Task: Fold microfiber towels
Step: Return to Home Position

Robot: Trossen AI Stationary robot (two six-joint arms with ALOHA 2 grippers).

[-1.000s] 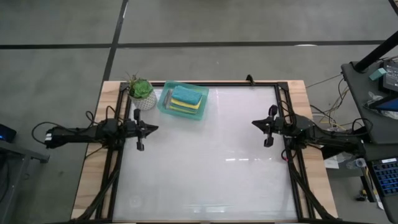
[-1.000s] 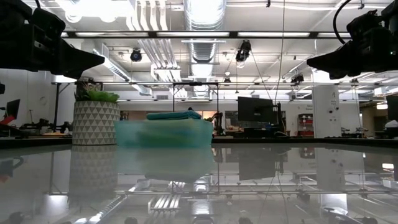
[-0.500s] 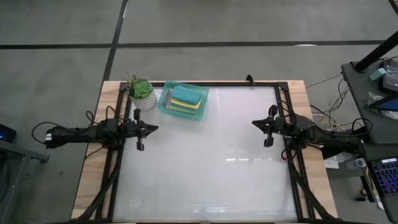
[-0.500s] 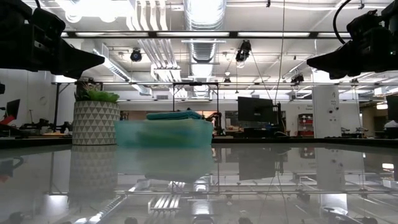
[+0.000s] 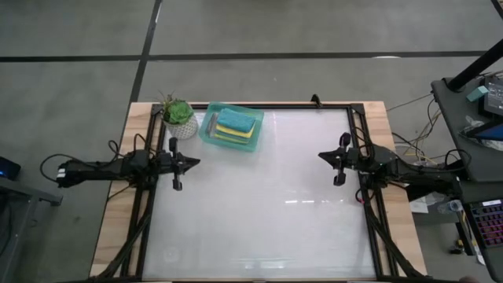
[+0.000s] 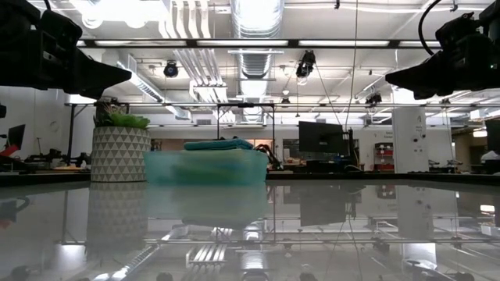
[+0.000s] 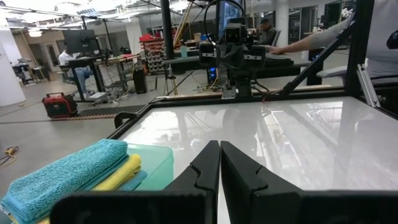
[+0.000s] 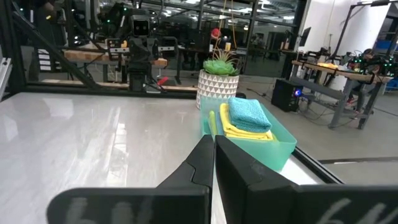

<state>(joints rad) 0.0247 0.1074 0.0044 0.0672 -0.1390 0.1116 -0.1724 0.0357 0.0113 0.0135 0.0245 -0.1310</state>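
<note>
High view: the microfiber towels (image 5: 238, 123) lie folded in a stack inside the mint-green tray (image 5: 206, 135) at the upper left of the frame, a teal one on top and a yellow edge showing under it; how many lie beneath cannot be counted. The potted plant (image 5: 178, 112) stands just beside the tray, further left. No cloth lies loose on the white desk (image 5: 259, 212), so the folding looks finished. The left pincer (image 5: 192, 163) at mid-left and the right pincer (image 5: 322, 156) at mid-right point at each other, well apart, each arm drawn to its own edge, which I take for a parked pose that leaves the middle free. Low view: both pincers hang high in the upper corners, clear of the desk, while the tray, with the teal towel rising above its rim, sits left of centre next to the plant's patterned pot. Left wrist view: this pincer's fingers (image 7: 205, 163) are pressed together with nothing between them; the towels rest in the tray near them, the right arm far across the desk. Right wrist view: its fingers (image 8: 202, 155) also meet, empty, with tray, towels and plant beyond, untouched.
</note>
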